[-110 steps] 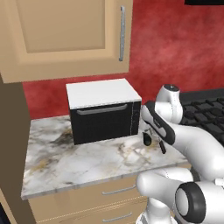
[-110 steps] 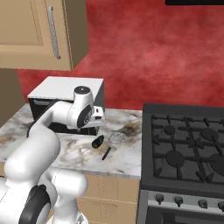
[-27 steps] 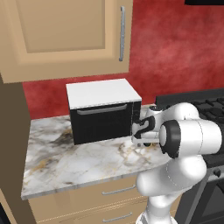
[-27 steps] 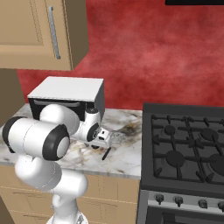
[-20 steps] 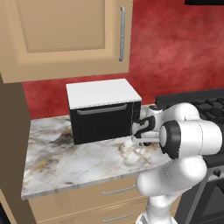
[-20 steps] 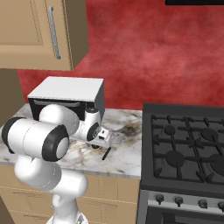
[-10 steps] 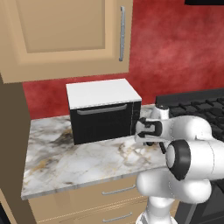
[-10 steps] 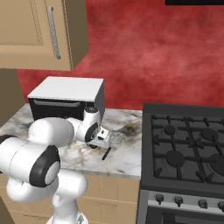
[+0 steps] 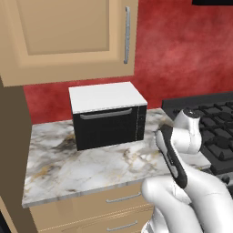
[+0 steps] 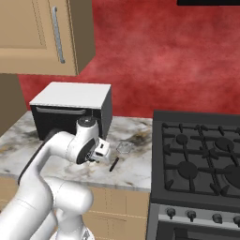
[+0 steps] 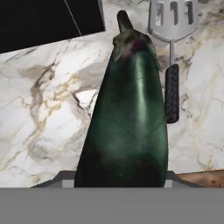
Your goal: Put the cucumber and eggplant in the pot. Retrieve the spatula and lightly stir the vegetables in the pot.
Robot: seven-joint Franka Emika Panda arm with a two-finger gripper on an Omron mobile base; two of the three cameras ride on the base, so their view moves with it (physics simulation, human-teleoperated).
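The eggplant (image 11: 131, 113), dark purple-green and glossy, runs lengthwise up the middle of the hand view and covers both fingertips. My gripper (image 10: 101, 153) sits low over the marble counter (image 10: 136, 168) in front of the microwave, shut on the eggplant. The spatula (image 11: 172, 52) lies flat on the counter just right of the eggplant, with its slotted silver blade away from the hand and its dark handle toward it. In the right base view the spatula (image 10: 118, 155) lies just right of the gripper. The cucumber and the pot are out of view.
A black microwave (image 10: 70, 110) with a white top stands at the back of the counter, close behind the hand. The black stove (image 10: 197, 159) with burner grates lies to the right. A wooden wall cabinet (image 9: 68, 41) hangs above. My folded arm (image 9: 182, 141) blocks the counter's right end.
The arm has refolded, with its elbow swinging out and down. The hand has moved toward the front of the counter, away from the microwave, a little lower over the counter.
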